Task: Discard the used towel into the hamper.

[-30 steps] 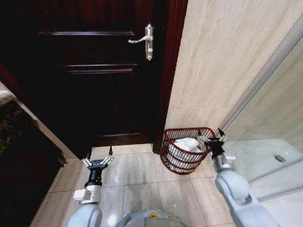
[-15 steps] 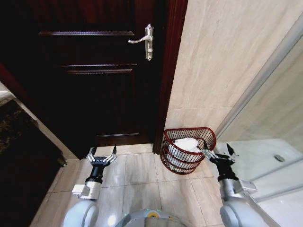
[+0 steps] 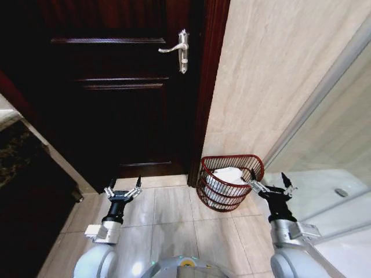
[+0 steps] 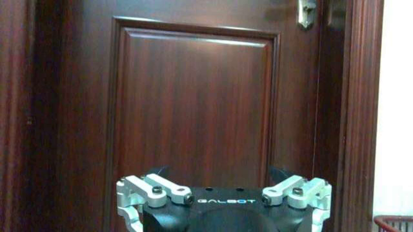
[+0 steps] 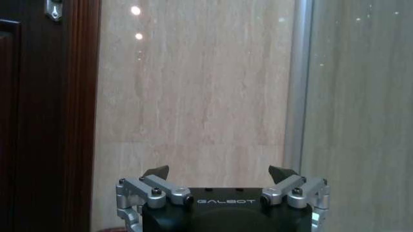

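Head view shows the small round dark red-brown wire hamper standing on the beige tiled floor, in the corner where the dark wooden door frame meets the pale marble wall. A crumpled white towel lies inside the hamper, below its rim. The right gripper hangs just beside the hamper, on the side away from the door, and its fingers are spread wide with nothing between them; one finger tip overlaps the hamper rim in the head view, but the gripper is held above the rim. Beyond the outer finger there is the glass shower screen with its metal frame. The left gripper is well above the floor tiles, well apart from the hamper, in front of the door; its fingers are also spread and hold nothing. In the left wrist view, the door panel is straight ahead of the fingers. In the right wrist view, the spread finger tips point at the marble wall.
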